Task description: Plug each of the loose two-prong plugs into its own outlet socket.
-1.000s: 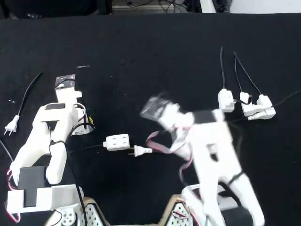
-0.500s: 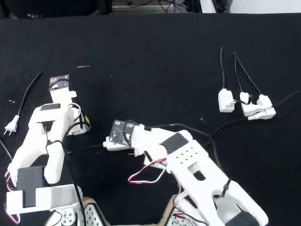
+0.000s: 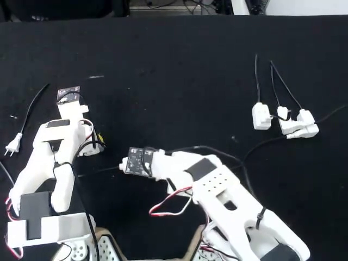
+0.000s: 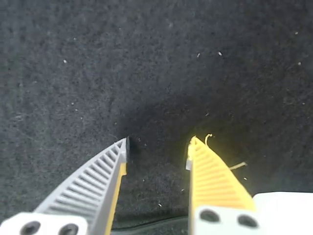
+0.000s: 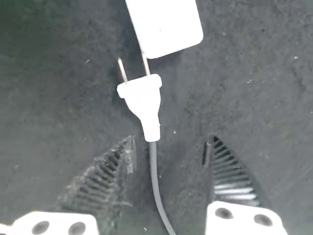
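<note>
A white two-prong plug (image 5: 142, 100) lies on the black mat with its prongs pointing at a white outlet block (image 5: 164, 24); one prong reaches the block's edge. My right gripper (image 5: 168, 147) is open just behind the plug, and the plug's grey cord (image 5: 156, 186) runs between its fingers. From above, the right arm's wrist (image 3: 140, 161) covers the plug and most of the block. My left gripper (image 4: 157, 144) is open above bare mat, at the left (image 3: 91, 145). Another loose white plug (image 3: 13, 144) lies at the far left edge.
Two white outlet blocks (image 3: 262, 116) (image 3: 298, 125) with cords attached sit at the right side. A black cord (image 3: 217, 149) curves from the centre toward them. A white object (image 4: 283, 210) lies beside the left gripper's yellow finger.
The right arm has swung from the middle right down to the centre, over the outlet block and plug. The left arm has shifted slightly left.
</note>
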